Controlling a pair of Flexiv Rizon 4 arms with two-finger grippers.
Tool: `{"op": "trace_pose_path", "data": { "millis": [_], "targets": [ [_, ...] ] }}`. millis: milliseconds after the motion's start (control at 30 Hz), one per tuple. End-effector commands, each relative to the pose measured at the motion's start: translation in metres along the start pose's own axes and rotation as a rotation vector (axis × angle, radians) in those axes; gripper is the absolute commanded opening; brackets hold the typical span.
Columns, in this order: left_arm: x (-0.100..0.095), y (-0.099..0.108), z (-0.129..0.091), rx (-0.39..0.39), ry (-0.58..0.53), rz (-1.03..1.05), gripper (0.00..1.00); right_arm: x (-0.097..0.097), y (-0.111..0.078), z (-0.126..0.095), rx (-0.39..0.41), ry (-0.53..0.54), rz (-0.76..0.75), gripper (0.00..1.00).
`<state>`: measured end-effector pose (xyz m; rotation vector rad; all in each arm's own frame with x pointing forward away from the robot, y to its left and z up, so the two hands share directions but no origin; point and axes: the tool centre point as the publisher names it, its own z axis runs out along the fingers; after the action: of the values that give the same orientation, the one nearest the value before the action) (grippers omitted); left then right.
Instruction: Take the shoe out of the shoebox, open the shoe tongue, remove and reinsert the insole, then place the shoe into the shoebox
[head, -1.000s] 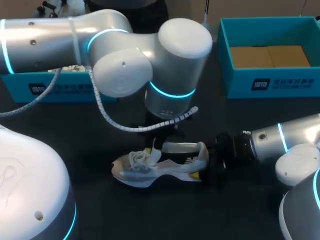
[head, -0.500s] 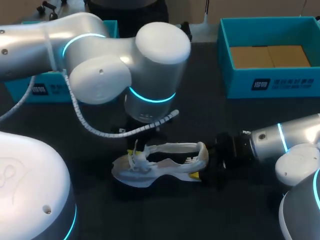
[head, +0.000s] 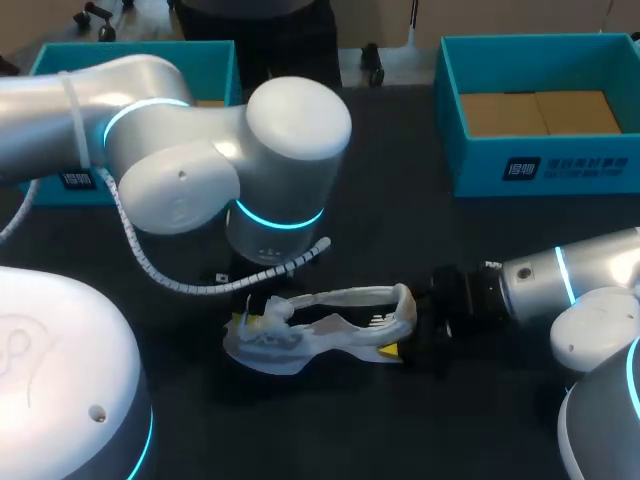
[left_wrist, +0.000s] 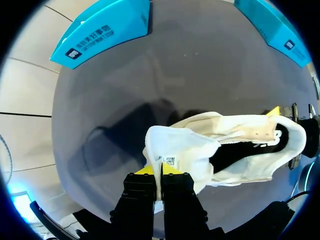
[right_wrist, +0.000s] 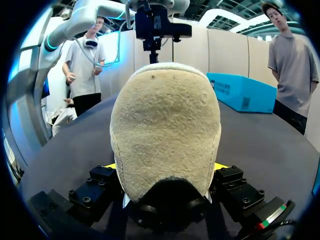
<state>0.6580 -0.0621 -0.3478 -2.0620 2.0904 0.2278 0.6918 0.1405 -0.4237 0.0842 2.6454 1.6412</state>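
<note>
Left arm has swung toward 9 o'clock over the last second, dragging the tongue forward and off the throat; the right arm has not moved. The shoe lies on the dark table at about 6 o'clock from its centre, toe to 9, heel to 3, out of the shoebox at 1 o'clock.

The left gripper has its fingers pinched tight on the tongue's edge, with almost no gap between the yellow tips. The right gripper is clamped on the heel, one finger on each side, set wide.

The step in hand is likely opening the tongue.
- The pull should keep running toward 9 o'clock and slightly up, along the shoe's length, so the heel clamp can resist it.
- The right arm should stay rigid, because any give lets the shoe slide.
- The pull should stop once the dark opening seen from the left wrist is wide enough for fingers; more risks the thin fabric slipping from the pinch or the toe lifting.
- The tongue needs releasing slowly so it stays folded forward.

The insole can be made out inside the opening.
</note>
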Motion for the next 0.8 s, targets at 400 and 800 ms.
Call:
{"op": "trace_pose_path", "data": {
  "millis": [400, 800],
  "targets": [
    [-0.003, 0.003, 0.028, -0.016, -0.019, -0.025, 0.41, 0.0, -0.002, 0.004, 0.002, -0.003, 0.0, 0.0],
    [-0.014, 0.002, 0.017, 0.068, -0.039, -0.022, 0.93, 0.0, -0.002, 0.004, 0.002, -0.003, 0.0, 0.0]
  ]
}}
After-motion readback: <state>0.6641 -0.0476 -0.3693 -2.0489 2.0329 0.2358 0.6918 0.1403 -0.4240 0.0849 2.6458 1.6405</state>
